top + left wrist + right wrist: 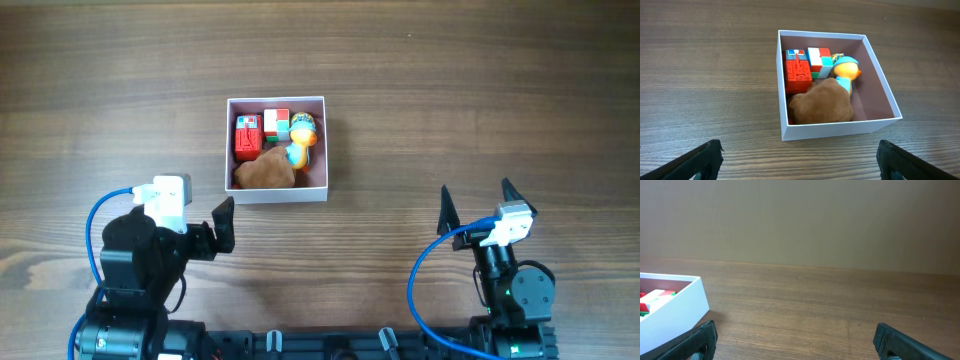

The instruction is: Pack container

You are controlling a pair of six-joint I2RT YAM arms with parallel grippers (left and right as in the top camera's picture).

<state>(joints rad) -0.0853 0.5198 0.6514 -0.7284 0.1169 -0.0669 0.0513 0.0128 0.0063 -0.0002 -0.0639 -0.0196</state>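
The container (326,150) is a square white-walled box with a dusty pink inside, at the table's middle. It holds a red block toy (247,138), a red, white and green block (277,124), a yellow duck figure with a teal cap (303,135) and a brown plush (265,172). The left wrist view shows the container (880,80) with the same toys. My left gripper (224,224) is open and empty, just left of and in front of the container. My right gripper (478,205) is open and empty, well to the right. The right wrist view shows the container's corner (690,305).
The wooden table (480,90) surrounds the container on all sides. A plain brown wall (800,220) stands behind the table's far edge in the right wrist view. Blue cables loop at both arm bases near the front edge.
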